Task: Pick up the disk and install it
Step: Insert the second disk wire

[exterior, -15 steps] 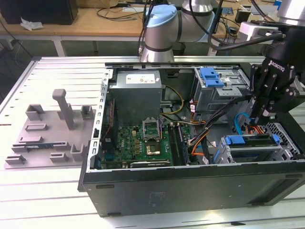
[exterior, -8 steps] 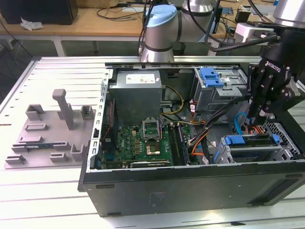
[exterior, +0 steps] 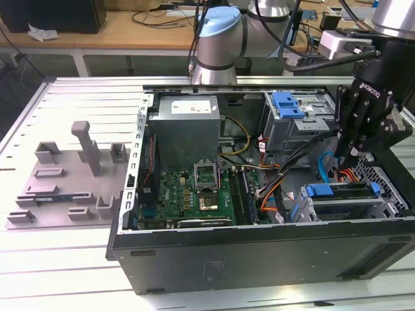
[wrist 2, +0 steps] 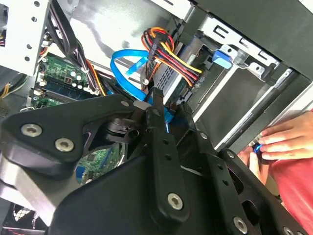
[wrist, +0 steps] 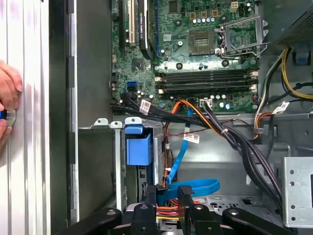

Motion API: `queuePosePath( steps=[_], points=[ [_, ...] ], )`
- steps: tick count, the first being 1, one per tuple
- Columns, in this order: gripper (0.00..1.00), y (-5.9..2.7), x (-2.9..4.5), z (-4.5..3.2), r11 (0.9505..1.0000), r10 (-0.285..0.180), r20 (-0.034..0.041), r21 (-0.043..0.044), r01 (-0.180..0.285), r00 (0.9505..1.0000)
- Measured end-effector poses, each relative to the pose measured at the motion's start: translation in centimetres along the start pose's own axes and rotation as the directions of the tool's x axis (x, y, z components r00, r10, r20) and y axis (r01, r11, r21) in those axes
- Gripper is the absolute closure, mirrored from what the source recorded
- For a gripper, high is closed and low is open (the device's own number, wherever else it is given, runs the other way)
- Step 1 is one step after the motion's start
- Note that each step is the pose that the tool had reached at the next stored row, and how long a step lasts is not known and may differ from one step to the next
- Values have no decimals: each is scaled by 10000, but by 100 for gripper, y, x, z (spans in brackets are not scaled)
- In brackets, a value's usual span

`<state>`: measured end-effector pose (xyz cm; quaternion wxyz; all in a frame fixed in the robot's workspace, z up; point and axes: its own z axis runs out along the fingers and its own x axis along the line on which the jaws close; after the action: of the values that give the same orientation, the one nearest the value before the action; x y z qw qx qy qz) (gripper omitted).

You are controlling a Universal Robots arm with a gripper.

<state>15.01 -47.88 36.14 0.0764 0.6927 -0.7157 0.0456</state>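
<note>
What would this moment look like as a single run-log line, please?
gripper: inside open case, above drive bay | fingers: near-closed at blue cable | disk: in bay, cabled | hand: beside case

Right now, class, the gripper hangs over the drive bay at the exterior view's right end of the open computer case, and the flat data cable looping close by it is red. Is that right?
Not quite. The flat data cable is blue, not red, as the first wrist view shows. The rest stands: the gripper hangs over the drive bay at the exterior view's right end of the open computer case.
</note>
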Motion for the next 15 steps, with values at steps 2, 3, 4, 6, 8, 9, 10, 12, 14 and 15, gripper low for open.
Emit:
queuePosePath(
  steps=[2, 3, 4, 6, 8, 9, 10, 12, 14, 15],
  points=[
    [68, 0, 1, 0, 10000, 0, 0, 0, 0, 10000],
    [69, 0, 0, 0, 10000, 0, 1, 0, 0, 10000],
    [76, 0, 1, 0, 10000, 0, 2, 0, 0, 10000],
    [83, 0, 1, 0, 10000, 0, 2, 0, 0, 10000],
    [83, 0, 1, 0, 10000, 0, 2, 0, 0, 10000],
    [83, 0, 1, 0, 10000, 0, 2, 0, 0, 10000],
    [83, 0, 1, 0, 10000, 0, 2, 0, 0, 10000],
    [83, -7, 1, 0, 10000, 0, 2, 0, 0, 10000],
    [83, -11, 0, 1, 10000, 1, 3, -1, -1, 10000],
    [83, -12, 0, 1, 10000, 2, 2, 0, -2, 10000]
  ],
)
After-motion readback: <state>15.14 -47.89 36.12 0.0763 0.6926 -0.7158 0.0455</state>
